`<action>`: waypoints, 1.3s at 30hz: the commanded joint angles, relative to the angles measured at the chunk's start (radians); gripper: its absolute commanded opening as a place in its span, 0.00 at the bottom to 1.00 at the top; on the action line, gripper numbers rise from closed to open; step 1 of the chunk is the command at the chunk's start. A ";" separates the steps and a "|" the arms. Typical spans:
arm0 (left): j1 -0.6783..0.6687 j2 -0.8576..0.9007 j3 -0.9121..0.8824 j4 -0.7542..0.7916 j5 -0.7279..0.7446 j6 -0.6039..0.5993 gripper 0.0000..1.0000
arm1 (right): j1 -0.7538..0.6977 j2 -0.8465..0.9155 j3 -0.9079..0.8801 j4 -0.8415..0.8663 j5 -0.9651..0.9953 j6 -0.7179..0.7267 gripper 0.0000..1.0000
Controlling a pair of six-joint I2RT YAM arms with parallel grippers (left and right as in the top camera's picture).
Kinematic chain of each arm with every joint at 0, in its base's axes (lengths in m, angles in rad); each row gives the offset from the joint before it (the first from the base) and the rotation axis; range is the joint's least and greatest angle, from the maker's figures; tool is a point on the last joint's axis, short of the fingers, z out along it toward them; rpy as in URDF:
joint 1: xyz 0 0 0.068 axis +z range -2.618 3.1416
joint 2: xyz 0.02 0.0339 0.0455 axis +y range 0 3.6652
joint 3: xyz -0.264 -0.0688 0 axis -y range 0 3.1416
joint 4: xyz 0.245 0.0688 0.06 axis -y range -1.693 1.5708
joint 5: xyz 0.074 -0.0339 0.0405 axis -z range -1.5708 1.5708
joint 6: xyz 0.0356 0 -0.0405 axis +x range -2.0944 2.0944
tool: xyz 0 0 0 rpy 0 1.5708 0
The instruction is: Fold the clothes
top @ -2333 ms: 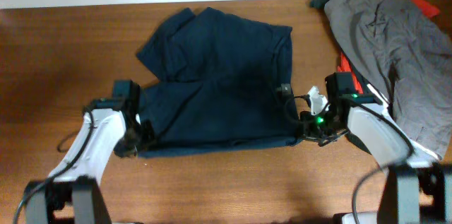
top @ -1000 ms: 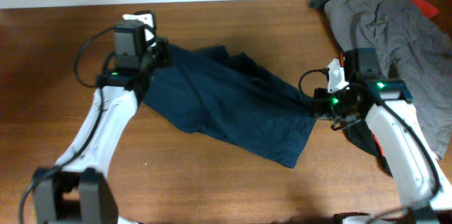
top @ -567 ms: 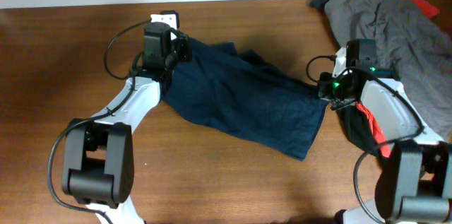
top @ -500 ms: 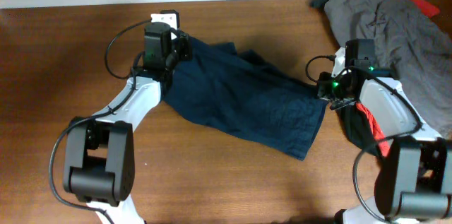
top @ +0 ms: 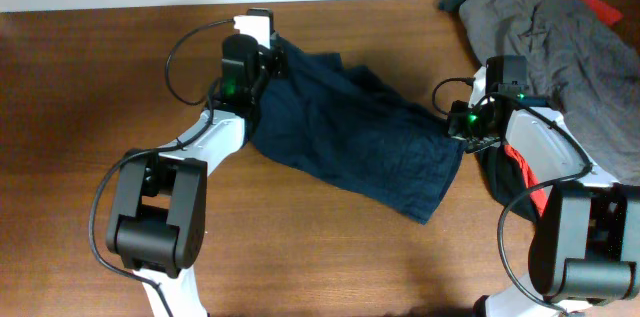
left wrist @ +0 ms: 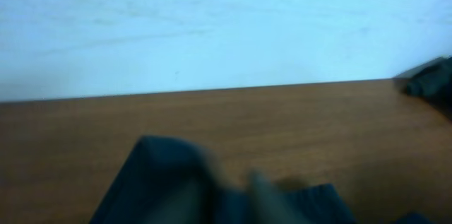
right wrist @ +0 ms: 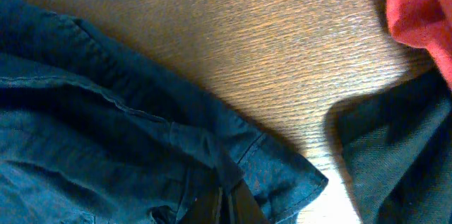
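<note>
Overhead: the shorts [top: 350, 142] lie just left of the grey pile [top: 560, 57], with the long axis slanting from far-left to near-right. The left gripper [top: 262, 57] sits at their far-left corner, and I can't tell if it's gripping. Left wrist: mostly wall and table, with blurry shorts [left wrist: 162, 181] at the bottom. Right wrist: the right gripper [right wrist: 224, 203] is pinched tight on the shorts' edge.

The shorts [top: 350, 142] are dark navy denim-like cloth, matt, with stitched seams and a fine weave. The surface [top: 90, 107] is brown wood, smooth, its grain plain, with a faint sheen. At two o'clock the grey garment [top: 560, 47] is soft, creased matt cloth.
</note>
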 commanded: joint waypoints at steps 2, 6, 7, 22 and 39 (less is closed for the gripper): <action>-0.011 0.040 0.016 0.026 -0.020 0.035 0.99 | -0.010 0.003 0.011 0.015 0.038 0.024 0.04; -0.005 0.030 0.039 -0.029 -0.035 0.035 0.99 | -0.010 0.002 0.013 0.015 0.023 0.038 0.18; -0.004 0.020 0.054 -0.077 -0.033 0.035 0.99 | -0.010 -0.001 0.014 0.007 0.016 0.038 0.24; -0.008 -0.032 0.316 -0.818 -0.033 0.200 0.99 | -0.066 0.009 0.046 -0.259 -0.080 0.029 0.99; -0.008 -0.032 0.316 -0.923 -0.021 0.256 0.99 | -0.045 0.010 -0.233 0.281 -0.142 -0.031 0.06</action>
